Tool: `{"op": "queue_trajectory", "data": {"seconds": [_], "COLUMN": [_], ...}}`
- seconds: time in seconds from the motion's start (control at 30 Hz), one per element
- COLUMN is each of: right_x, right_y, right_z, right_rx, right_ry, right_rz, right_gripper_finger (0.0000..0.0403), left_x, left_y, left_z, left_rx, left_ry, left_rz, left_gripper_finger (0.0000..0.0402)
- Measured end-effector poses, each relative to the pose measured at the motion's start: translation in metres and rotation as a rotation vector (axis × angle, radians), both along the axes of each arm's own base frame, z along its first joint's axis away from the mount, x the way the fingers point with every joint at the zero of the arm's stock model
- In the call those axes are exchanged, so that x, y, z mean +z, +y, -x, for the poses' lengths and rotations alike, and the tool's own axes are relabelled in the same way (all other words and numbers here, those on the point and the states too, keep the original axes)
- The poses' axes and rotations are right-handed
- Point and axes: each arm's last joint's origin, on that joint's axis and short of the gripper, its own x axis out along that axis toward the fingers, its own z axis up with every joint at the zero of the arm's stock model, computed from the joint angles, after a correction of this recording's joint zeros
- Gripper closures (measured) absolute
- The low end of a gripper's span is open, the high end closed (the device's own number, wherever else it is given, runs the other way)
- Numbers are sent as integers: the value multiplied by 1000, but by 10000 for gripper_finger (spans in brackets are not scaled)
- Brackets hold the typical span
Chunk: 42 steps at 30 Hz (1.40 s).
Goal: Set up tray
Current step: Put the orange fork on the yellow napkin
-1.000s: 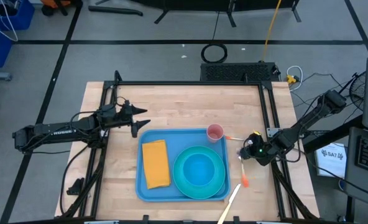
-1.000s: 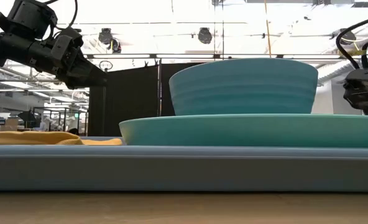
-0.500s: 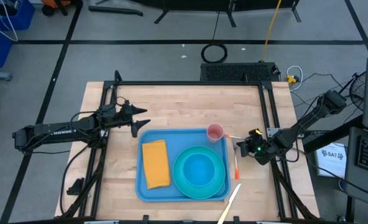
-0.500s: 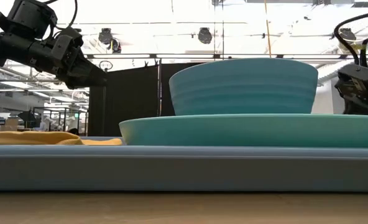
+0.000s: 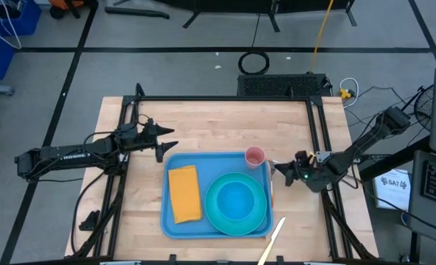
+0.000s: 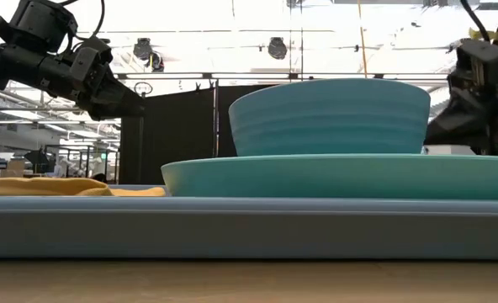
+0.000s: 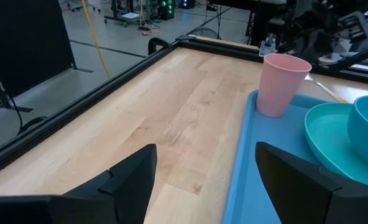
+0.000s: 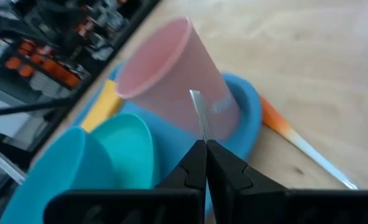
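Observation:
The blue tray [image 5: 170, 221] lies mid-table. On it are an orange napkin [image 5: 185, 193], a turquoise plate [image 5: 261, 213] with a bowl [image 5: 236, 200], and a pink cup [image 5: 255, 156] in its far right corner. My right gripper [image 5: 279, 171] hovers just right of the cup, shut on a thin utensil with an orange end [image 5: 272, 196]. My left gripper [image 5: 163, 143] waits open above the table by the tray's far left corner, nothing between its fingers [image 7: 131, 180]. My right gripper pinches the thin utensil between its two fingertips [image 8: 193, 165], coming roughly level from the table's right. A short grey stretch [image 8: 198, 115] sticks out past the fingertips toward the cup. The rest runs toward the near edge along the tray's right rim; whether it touches the rim I cannot tell.
An orange-and-white utensil [image 8: 296, 140] lies on the wood right of the cup. A pale stick [image 5: 272, 241] lies at the near edge. Black frame rails [image 5: 225, 98] border the table. Bare wood [image 7: 190, 118] stretches beyond the tray's far side.
My right gripper has risen, rolled its wrist and shifted a little toward the tray. The utensil in it has swung about: its orange end has moved from the wood right of the tray to along the tray's right rim.

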Motion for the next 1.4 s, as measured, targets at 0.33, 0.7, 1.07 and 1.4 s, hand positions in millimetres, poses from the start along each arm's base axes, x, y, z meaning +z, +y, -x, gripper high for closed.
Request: {"op": "queue_trajectory", "data": {"seconds": [0.33, 0.7, 1.07, 1.4], "right_x": [22, 19, -8, -12], "right_y": [-2, -3, -9, -25], "right_z": [1, 4, 19, 18], "right_rx": [14, 34, 65, -70], "right_ry": [-122, -104, 191, 242], "right_rz": [95, 14, -177, -77], "right_gripper_finger": [402, 403, 322, 191], "left_x": [0, 0, 0, 0], "left_y": [0, 0, 0, 0], "left_z": [0, 0, 0, 0], "left_rx": [0, 1, 0, 0], "left_ry": [1, 2, 2, 2], "left_rz": [2, 5, 4, 5], "left_gripper_finger": [124, 122, 123, 127]}}
